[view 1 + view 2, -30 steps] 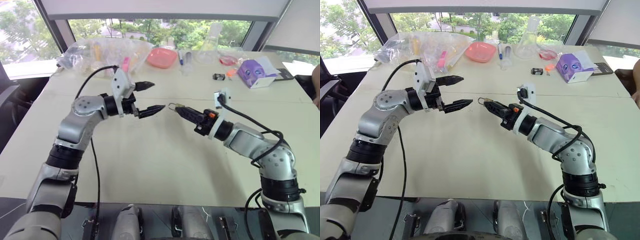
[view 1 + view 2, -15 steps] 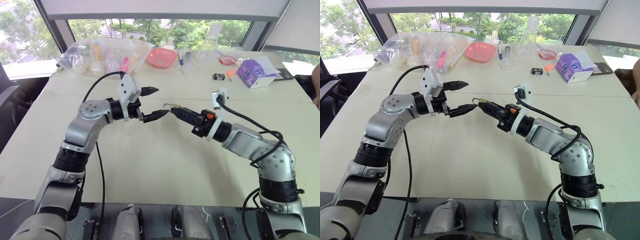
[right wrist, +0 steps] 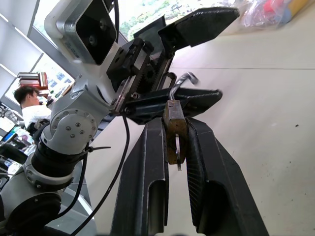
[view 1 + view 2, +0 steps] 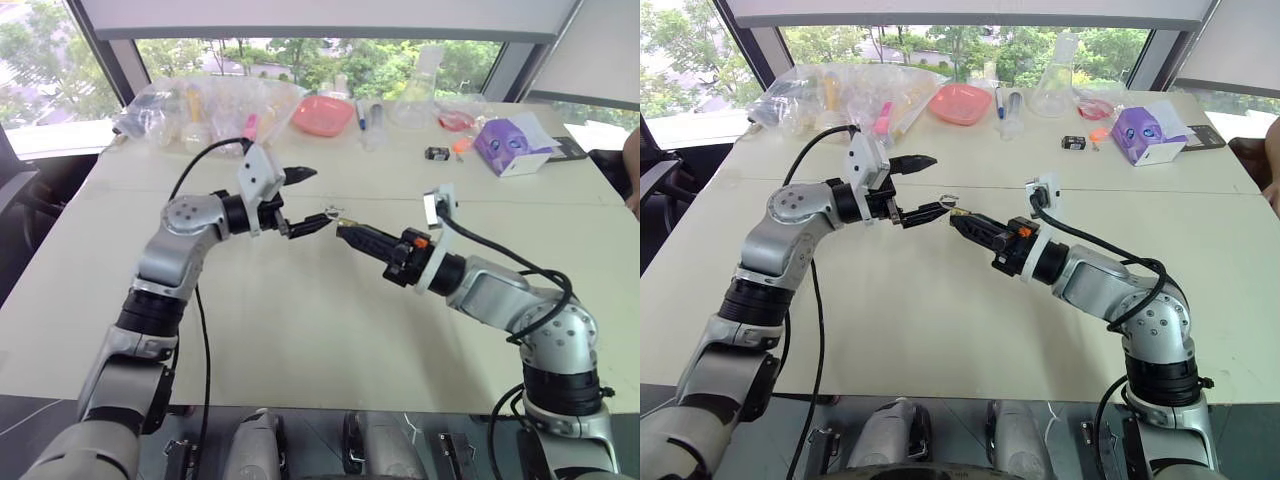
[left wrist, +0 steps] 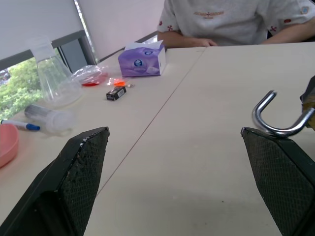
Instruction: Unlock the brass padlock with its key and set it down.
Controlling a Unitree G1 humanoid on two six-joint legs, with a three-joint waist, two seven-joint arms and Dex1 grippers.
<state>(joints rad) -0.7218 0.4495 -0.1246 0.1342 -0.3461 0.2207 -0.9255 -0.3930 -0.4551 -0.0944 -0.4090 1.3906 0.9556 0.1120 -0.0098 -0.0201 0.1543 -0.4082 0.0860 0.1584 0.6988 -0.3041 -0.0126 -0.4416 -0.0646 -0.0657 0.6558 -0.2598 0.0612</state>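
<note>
Brass padlock (image 3: 174,129), pinched in the right gripper (image 4: 345,232), now meets the wide-spread left gripper (image 4: 306,200), which has barely moved.

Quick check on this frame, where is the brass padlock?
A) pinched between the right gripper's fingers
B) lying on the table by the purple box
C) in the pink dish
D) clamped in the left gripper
A: the right wrist view shows the brass padlock pinched between the right gripper's fingers, shackle swung out, while the left gripper stands open beside it.
</note>
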